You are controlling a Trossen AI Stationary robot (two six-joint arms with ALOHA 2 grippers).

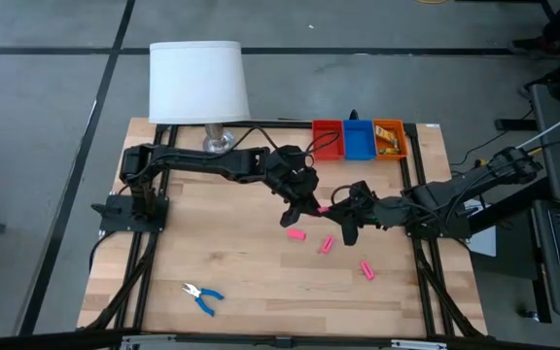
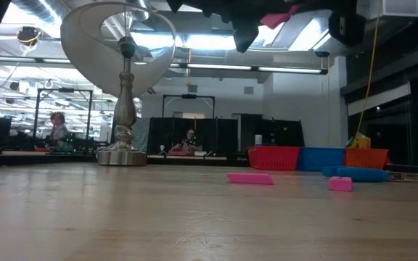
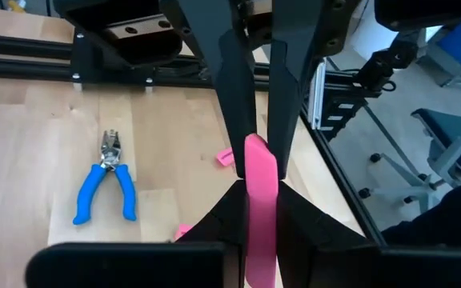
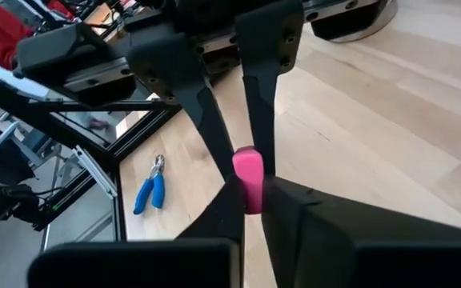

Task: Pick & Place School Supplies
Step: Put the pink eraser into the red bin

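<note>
Well, on the left of the tabletop [image 1: 261,282] the blue pliers [image 1: 202,297] lay alone near the front edge, and the lamp [image 1: 198,83] stood at the back.

In the middle, your left gripper [image 1: 309,204] hung above the wood. Its jaws were shut on one end of a pink eraser [image 3: 260,184]. Your right gripper [image 1: 343,212] met it there, and its jaws were shut on the other end. So both arms held one eraser up in the air.

To pass it well, I think you needed only one side to let go. The other had to stay shut tight and hold steady so the eraser did not twist or drop.

Three more pink erasers [image 1: 326,244] lay on the wood under and to the right of the jaws. The red tray [image 1: 327,139], blue tray [image 1: 359,140] and orange tray [image 1: 389,139] sat in a row at the back right.

You could not tell how much of the eraser each side gripped. The low view cut both grippers off at the top. Something yellow showed in the orange tray, but it was too small to name.
</note>
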